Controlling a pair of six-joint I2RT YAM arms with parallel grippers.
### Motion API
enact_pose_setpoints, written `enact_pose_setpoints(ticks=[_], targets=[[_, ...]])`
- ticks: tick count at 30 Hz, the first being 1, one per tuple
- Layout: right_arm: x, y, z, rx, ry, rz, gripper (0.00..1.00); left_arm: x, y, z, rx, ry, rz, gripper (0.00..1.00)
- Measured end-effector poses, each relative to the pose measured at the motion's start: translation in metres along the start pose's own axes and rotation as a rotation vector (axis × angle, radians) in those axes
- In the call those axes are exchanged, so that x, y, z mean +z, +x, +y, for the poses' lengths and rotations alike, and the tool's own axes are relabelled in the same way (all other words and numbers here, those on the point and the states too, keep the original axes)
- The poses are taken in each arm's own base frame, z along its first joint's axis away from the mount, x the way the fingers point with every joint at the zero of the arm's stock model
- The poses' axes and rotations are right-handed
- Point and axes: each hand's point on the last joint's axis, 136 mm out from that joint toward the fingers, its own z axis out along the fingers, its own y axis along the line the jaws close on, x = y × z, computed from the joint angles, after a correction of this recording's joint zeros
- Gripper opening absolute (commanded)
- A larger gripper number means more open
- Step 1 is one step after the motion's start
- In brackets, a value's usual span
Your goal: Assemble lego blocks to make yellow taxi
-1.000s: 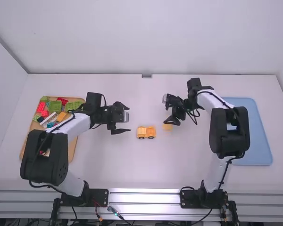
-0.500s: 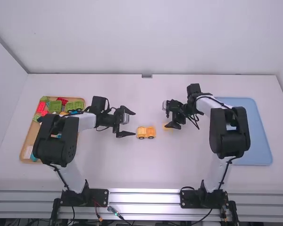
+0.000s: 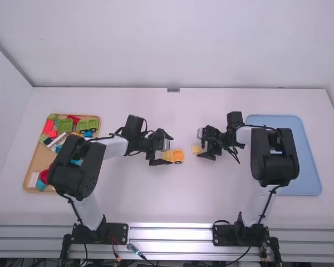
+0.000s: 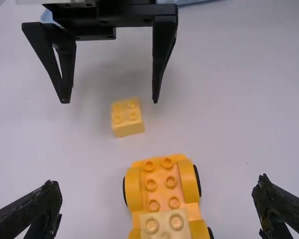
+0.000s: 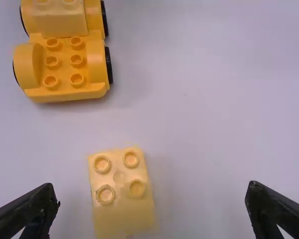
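Left gripper (image 3: 171, 150), wide, has neared the car (image 4: 164, 191) inside the table's (image 3: 156, 206) edges, probably to steady it; right gripper (image 3: 200, 145), wide, by the block (image 5: 122, 191).

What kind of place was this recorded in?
Probably a robotics lab or test station: two arms mounted at a white table, a tray of toy blocks, and plain pale walls behind.
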Motion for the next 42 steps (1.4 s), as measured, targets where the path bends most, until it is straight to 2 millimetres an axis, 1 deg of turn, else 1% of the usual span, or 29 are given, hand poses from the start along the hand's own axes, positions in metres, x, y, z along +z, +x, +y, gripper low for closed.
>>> enact_pose_setpoints(ticks=[4, 6, 10, 14, 18, 20, 21, 22, 23, 24, 25, 26, 28, 30, 31, 32, 33, 34, 36, 38, 41, 42], targets=[[0.004, -0.006, -0.010, -0.029, 0.036, -0.016, 0.99, 0.000, 0.002, 0.001, -0.015, -0.008, 0.013, 0.99], [0.005, -0.006, -0.008, -0.019, 0.029, -0.021, 1.00, 0.000, 0.003, 0.002, -0.020, -0.010, 0.017, 0.99], [0.004, 0.002, 0.001, 0.015, -0.004, -0.023, 1.00, 0.000, 0.004, 0.002, -0.022, -0.012, 0.020, 0.99], [0.002, 0.005, -0.001, 0.010, 0.005, -0.029, 1.00, 0.000, 0.004, 0.002, -0.022, -0.013, 0.023, 0.99], [0.005, 0.006, -0.009, 0.003, 0.031, -0.041, 0.99, 0.000, 0.004, 0.002, -0.022, -0.013, 0.023, 0.99], [0.012, 0.011, -0.006, 0.041, 0.007, -0.038, 0.99, 0.000, 0.004, 0.002, -0.022, -0.013, 0.023, 0.99], [0.015, 0.014, 0.000, 0.075, -0.021, -0.033, 0.99, 0.000, 0.004, 0.002, -0.022, -0.013, 0.023, 0.99], [0.017, 0.016, 0.010, 0.108, -0.068, -0.033, 1.00, 0.000, 0.004, 0.002, -0.022, -0.013, 0.023, 0.99], [0.014, 0.013, 0.018, 0.129, -0.113, -0.036, 0.97, 0.000, 0.004, 0.002, -0.023, -0.013, 0.023, 0.99], [0.014, 0.013, 0.018, 0.129, -0.113, -0.036, 0.97, 0.000, 0.004, 0.002, -0.023, -0.013, 0.023, 0.99], [0.011, 0.010, 0.023, 0.131, -0.150, -0.032, 0.92, 0.000, 0.004, 0.002, -0.023, -0.013, 0.023, 0.99], [0.009, 0.009, 0.024, 0.123, -0.162, -0.029, 0.91, 0.000, 0.004, 0.002, -0.022, -0.013, 0.023, 0.99], [0.007, 0.006, 0.021, 0.079, -0.165, -0.031, 0.89, 0.000, 0.004, 0.002, -0.022, -0.013, 0.023, 0.99], [0.006, 0.005, 0.015, 0.042, -0.151, -0.034, 0.84, 0.000, 0.004, 0.002, -0.023, -0.013, 0.023, 0.99], [0.007, 0.004, 0.013, 0.024, -0.146, -0.028, 0.79, 0.000, 0.004, 0.002, -0.022, -0.013, 0.023, 0.99], [0.008, 0.005, 0.012, 0.016, -0.143, -0.024, 0.71, 0.000, 0.004, 0.002, -0.022, -0.013, 0.023, 0.99], [0.009, 0.005, 0.012, 0.010, -0.141, -0.020, 0.68, 0.000, 0.004, 0.002, -0.023, -0.013, 0.023, 0.99], [0.010, 0.006, 0.011, -0.002, -0.139, -0.012, 0.61, 0.000, 0.004, 0.002, -0.023, -0.013, 0.023, 0.99], [0.013, 0.006, 0.009, -0.022, -0.132, -0.003, 0.56, 0.000, 0.004, 0.002, -0.023, -0.012, 0.023, 0.99], [0.016, 0.006, 0.009, -0.030, -0.130, 0.009, 0.56, 0.000, 0.004, 0.002, -0.023, -0.012, 0.023, 0.99], [0.021, 0.010, 0.008, -0.030, -0.118, 0.034, 0.51, 0.000, 0.004, 0.002, -0.023, -0.012, 0.023, 0.99], [0.023, 0.009, 0.008, -0.026, -0.115, 0.036, 0.45, 0.000, 0.004, 0.002, -0.023, -0.012, 0.023, 0.99]])
